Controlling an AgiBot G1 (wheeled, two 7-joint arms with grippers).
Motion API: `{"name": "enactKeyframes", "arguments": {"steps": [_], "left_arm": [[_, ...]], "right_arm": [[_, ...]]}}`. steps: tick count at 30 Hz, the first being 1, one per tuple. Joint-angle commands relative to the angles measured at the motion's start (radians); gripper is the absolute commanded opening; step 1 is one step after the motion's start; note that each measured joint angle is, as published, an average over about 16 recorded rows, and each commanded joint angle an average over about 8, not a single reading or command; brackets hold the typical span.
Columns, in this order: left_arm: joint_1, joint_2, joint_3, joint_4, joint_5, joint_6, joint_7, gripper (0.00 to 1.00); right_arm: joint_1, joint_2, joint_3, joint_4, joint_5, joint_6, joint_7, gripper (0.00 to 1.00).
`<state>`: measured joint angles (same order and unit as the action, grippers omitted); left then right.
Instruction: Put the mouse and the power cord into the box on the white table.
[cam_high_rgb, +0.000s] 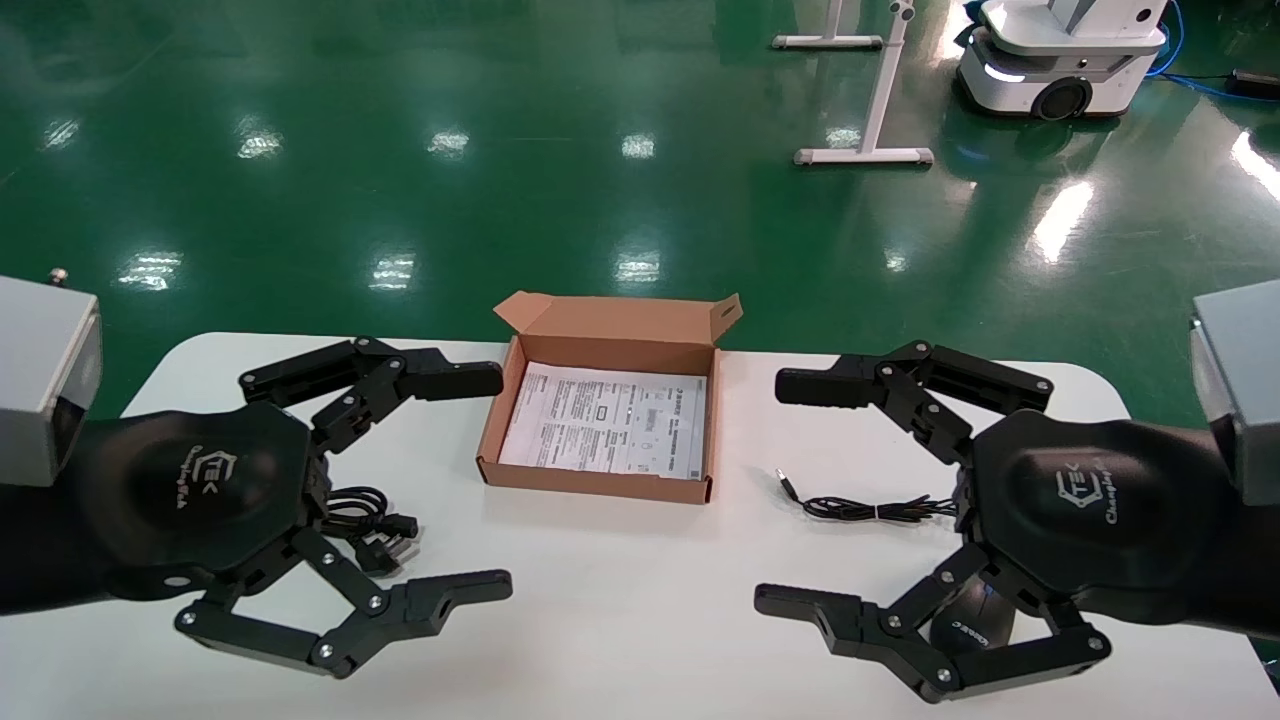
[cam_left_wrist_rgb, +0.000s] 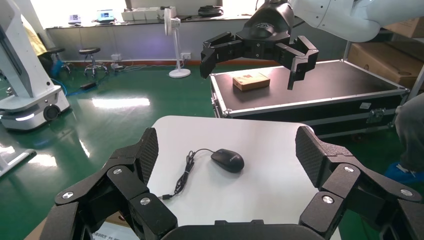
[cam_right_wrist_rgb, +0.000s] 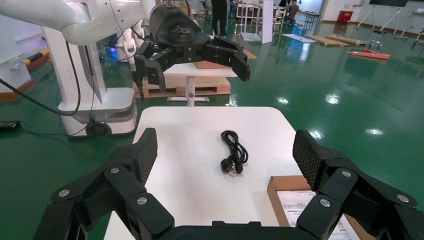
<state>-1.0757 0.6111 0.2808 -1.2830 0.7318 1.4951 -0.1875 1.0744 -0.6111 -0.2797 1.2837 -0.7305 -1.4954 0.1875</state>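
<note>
The open brown box (cam_high_rgb: 592, 484) lies at the middle of the white table (cam_high_rgb: 620, 610), flap lid raised at the back and a printed sheet on its bottom. My left gripper (cam_high_rgb: 505, 481) hovers open left of the box, partly covering the coiled power cord (cam_high_rgb: 372, 518); the right wrist view shows the whole power cord (cam_right_wrist_rgb: 233, 158) lying free. My right gripper (cam_high_rgb: 768, 492) hovers open right of the box, above the mouse (cam_high_rgb: 973, 626), which is mostly hidden. The mouse's thin cable (cam_high_rgb: 858, 507) ends in a USB plug pointing toward the box. The left wrist view shows the mouse (cam_left_wrist_rgb: 228, 160) untouched.
The table's far edge runs just behind the box, with green floor beyond. A white stand (cam_high_rgb: 866, 154) and a white mobile robot base (cam_high_rgb: 1060, 62) stand far back on the right. A black flight case (cam_left_wrist_rgb: 320, 92) sits past the table's right end.
</note>
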Motion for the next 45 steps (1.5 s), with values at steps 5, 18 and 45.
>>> {"name": "enactKeyframes", "arguments": {"steps": [5,18,45], "left_arm": [[0.000,0.000,0.000,0.000,0.000,0.000,0.000,1.00],[0.000,0.000,0.000,0.000,0.000,0.000,0.000,1.00],[-0.617,0.120,0.708,0.253,0.655,0.101,0.022,1.00]], "right_arm": [[0.000,0.000,0.000,0.000,0.000,0.000,0.000,1.00],[0.001,0.000,-0.001,-0.001,-0.001,0.000,-0.001,1.00],[0.293,-0.071,-0.243,-0.497,-0.603,-0.019,-0.654,1.00]]}}
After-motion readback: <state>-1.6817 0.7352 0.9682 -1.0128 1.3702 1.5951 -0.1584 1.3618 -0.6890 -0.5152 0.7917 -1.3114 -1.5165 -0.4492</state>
